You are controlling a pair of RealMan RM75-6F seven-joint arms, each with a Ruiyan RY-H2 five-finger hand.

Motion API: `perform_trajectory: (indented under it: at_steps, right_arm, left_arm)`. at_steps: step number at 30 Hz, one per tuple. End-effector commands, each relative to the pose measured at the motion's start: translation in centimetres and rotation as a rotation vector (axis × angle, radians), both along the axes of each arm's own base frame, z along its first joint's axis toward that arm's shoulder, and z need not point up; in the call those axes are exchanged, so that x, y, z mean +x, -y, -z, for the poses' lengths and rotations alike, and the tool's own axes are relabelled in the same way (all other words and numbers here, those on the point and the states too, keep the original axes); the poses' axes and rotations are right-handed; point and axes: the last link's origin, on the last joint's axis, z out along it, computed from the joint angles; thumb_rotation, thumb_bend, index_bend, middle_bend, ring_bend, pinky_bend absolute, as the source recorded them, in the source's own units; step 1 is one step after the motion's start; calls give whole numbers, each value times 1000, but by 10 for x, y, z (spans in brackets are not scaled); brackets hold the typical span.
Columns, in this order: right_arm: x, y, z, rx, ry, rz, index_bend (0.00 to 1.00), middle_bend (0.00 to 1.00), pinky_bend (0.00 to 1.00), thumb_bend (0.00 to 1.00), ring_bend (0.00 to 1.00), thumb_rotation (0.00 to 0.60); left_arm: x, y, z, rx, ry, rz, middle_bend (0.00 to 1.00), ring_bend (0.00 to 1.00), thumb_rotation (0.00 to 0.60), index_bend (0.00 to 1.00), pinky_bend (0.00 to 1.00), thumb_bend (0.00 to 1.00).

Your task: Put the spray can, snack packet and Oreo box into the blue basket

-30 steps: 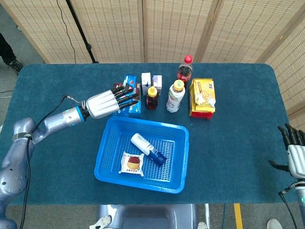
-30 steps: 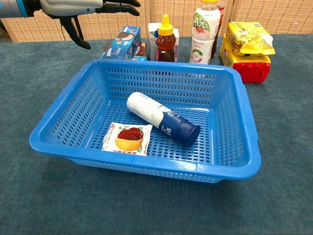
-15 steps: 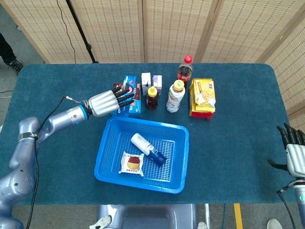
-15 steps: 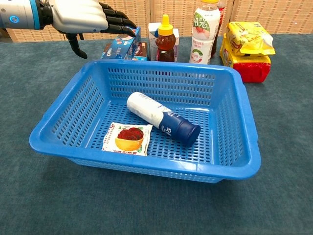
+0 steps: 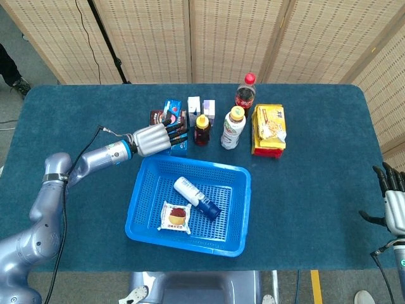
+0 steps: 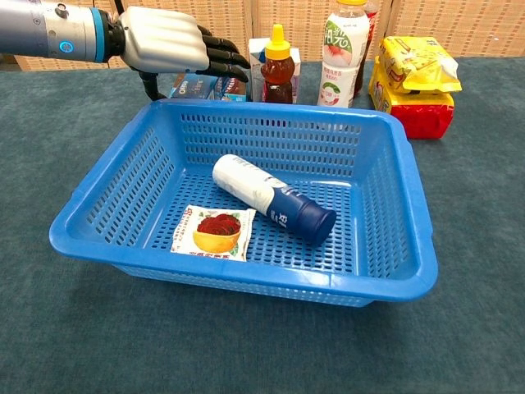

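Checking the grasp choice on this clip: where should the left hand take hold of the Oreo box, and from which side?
Probably across its two long side faces, coming from above. The Oreo box lies flat behind the blue basket, with a dark packet close on one side and the honey bottle on the other, so only the top is free. The left hand already hangs over it.

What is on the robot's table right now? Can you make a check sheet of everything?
Surface: blue table, carpet-like.
Job's things: spray can and snack packet lie in the blue basket; Oreo box on the table behind it.
Clutter: honey bottle, white drink bottle, cola bottle, yellow snack packs, small cartons.
Hands: left hand over the Oreo box, grip unclear; right hand at the table's edge, holding nothing.
Cables: thin wire along left arm.
Surroundings: woven screens.
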Motion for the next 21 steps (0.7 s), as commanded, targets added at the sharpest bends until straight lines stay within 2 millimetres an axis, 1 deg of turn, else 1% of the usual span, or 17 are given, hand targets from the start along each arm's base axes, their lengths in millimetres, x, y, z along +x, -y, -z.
perform_trajectory:
  at_steps: [1,3,5,8,11,17,19,21]
  right_arm:
    - [0,0,0,0,1,1,0,0,0,0,0,600]
    - [0,0,0,2,0,0,0,0,0,0,0,600]
    - [0,1,1,4,-1,0,0,0,0,0,0,600]
    - [0,0,2,6,-1,-2,0,0,0,0,0,600]
    - [1,0,2,7,2,-6,0,0,0,0,0,600]
    - [2,0,1,6,8,-7,0,0,0,0,0,600]
    - [2,0,1,6,8,-9,0,0,0,0,0,600]
    - [3,-1,1,6,8,-12,0,0,0,0,0,600]
  left_arm:
    - [1,2,3,-5,5,9,7,52,600,16,323,231]
    - [2,5,4,-14,19,21,66,126,600,100,379,268]
    - [2,6,4,-12,22,33,181,215,600,245,445,299]
    - [2,7,4,-3,26,49,300,310,600,389,518,323]
    - [1,8,5,-2,32,44,388,383,600,490,565,361]
    - [-3,10,6,-3,29,48,523,507,600,631,642,383]
    - [-3,10,3,8,39,57,549,529,600,658,655,388]
    - [-2,10,-4,26,71,71,556,537,600,666,659,389]
